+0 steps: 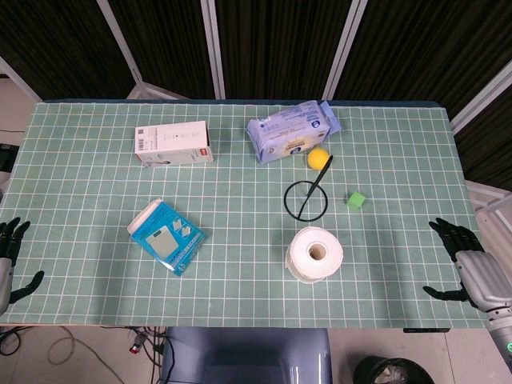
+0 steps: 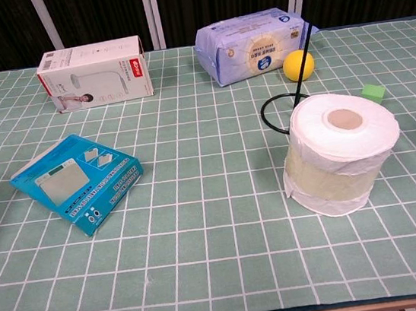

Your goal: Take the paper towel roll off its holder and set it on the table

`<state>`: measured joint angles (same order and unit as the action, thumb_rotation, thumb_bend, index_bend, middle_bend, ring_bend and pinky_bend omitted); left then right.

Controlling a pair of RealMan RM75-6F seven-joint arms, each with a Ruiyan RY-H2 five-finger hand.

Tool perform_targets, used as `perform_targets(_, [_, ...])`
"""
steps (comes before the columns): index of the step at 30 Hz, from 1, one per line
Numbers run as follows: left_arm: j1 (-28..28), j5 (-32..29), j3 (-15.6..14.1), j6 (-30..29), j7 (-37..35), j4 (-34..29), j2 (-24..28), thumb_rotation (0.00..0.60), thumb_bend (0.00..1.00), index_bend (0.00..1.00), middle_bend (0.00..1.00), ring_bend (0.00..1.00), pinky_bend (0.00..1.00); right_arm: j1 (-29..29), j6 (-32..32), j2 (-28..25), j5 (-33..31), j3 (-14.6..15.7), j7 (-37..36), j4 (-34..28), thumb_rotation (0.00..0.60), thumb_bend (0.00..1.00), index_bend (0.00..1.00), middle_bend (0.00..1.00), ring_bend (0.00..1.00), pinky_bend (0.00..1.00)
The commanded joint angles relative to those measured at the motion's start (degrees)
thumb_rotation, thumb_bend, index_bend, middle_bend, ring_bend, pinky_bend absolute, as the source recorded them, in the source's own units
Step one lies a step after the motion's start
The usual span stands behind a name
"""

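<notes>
The white paper towel roll (image 1: pixel 314 254) (image 2: pixel 339 152) stands upright on the green checked table, just in front of its black wire holder (image 1: pixel 307 198) (image 2: pixel 296 86), which is a ring base with a slanted rod. My right hand (image 1: pixel 468 267) hangs open over the table's right edge near the front corner, well away from the roll, fingers spread. My left hand (image 1: pixel 10 260) is at the left edge of the head view, open and holding nothing. Neither hand shows in the chest view.
A yellow ball (image 1: pixel 318 157) and a green cube (image 1: pixel 356 199) lie near the holder. A blue wipes pack (image 1: pixel 292 130) and a white box (image 1: pixel 173 143) sit at the back. A teal packet (image 1: pixel 166 237) lies front left.
</notes>
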<state>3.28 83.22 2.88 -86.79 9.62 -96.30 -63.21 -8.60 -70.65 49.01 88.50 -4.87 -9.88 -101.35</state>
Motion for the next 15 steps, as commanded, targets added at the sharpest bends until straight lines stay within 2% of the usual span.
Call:
perform_targets(1, [0.04,0.1,-0.03,0.04,-0.07,0.02,0.02,0.6,0.24,0.09,0.0,0.0,0.0,4.31,-9.23,9.35,-1.0,0.24,19.56,4.37,0.6,0.0,0.0,0.0,0.0,0.0])
perform_targets(4, [-0.05,0.19,0.07,-0.3,-0.17,0.08,-0.01,0.6,0.24,0.09,0.0,0.0,0.0,4.21,-11.06,12.87,-0.87,-0.2,22.31,7.78,0.6,0.0,0.0,0.0,0.0,0.0])
perform_targets(9, [0.1,0.32,0.05,-0.08,-0.03,0.35,-0.2,0.6,0.24,0.09,0.0,0.0,0.0,4.11,-13.86,18.18,-0.87,-1.06,22.13,11.98,0.6,0.0,0.0,0.0,0.0,0.0])
perform_targets(15, [0.31,0.37,0.1,0.16,0.06,0.65,-0.38,0.6,0.24,0.09,0.0,0.0,0.0,3.93,-15.15,20.96,-1.2,-1.41,22.51,14.21,0.6,0.0,0.0,0.0,0.0,0.0])
